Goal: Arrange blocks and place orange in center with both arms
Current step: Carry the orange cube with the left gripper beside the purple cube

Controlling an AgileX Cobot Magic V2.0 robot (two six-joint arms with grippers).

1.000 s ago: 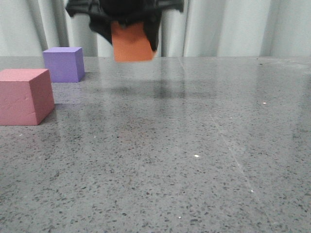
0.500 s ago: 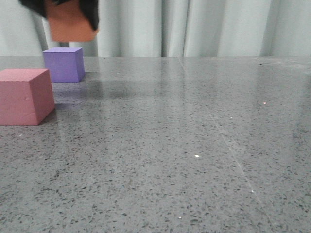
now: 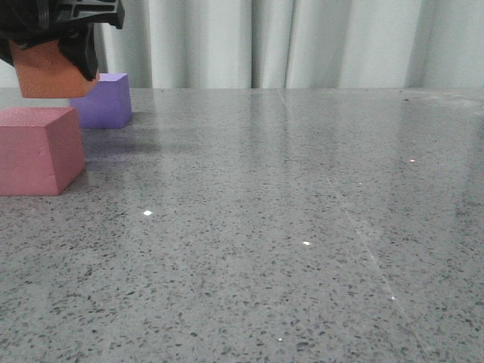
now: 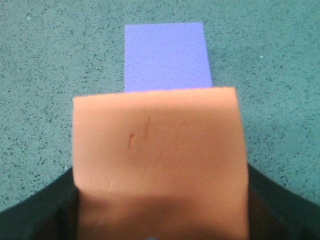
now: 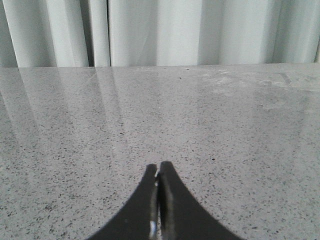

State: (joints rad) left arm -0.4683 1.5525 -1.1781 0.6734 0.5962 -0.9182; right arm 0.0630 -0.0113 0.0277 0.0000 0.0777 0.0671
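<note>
Left gripper (image 3: 51,57) clamped on the orange cube (image 3: 49,69), now lower and further left than half a second ago, held above the pink-red cube (image 3: 39,150), before the purple cube (image 3: 106,100). Right gripper (image 5: 159,172) pinched closed, empty, over bare bench (image 5: 210,120).

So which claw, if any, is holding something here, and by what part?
The left claw grips the orange foam cube by its two opposite sides, lifted off the table. The right claw is shut on nothing.
</note>
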